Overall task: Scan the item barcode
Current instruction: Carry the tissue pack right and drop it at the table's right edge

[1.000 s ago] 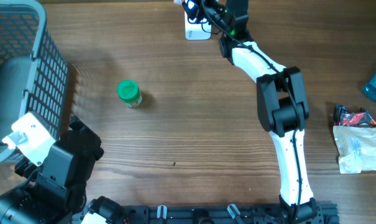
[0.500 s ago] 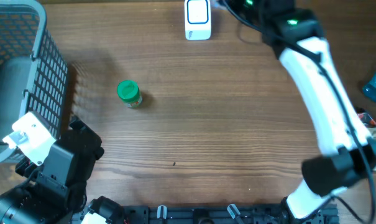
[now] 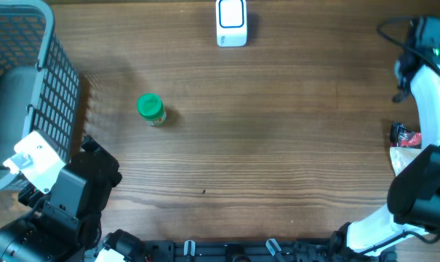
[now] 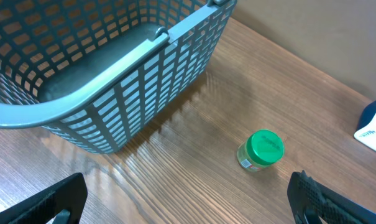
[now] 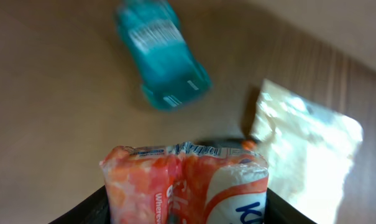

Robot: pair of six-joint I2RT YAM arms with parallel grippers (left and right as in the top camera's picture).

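Observation:
My right gripper is opening around an orange-and-white plastic packet, which fills the gap between its dark fingers in the right wrist view. It hangs over the table's far right, above a blue bottle. The white barcode scanner stands at the back middle of the table, far from the right arm. My left gripper is open and holds nothing, high at the front left. A green-lidded jar stands ahead of it.
A grey mesh basket takes up the left side. At the right edge lie a clear bag and a red packet. The same clear bag shows beside the held packet.
My right arm has swung from the scanner at the back middle over to the far right edge, with the packet in its grip. The left arm has stayed still.

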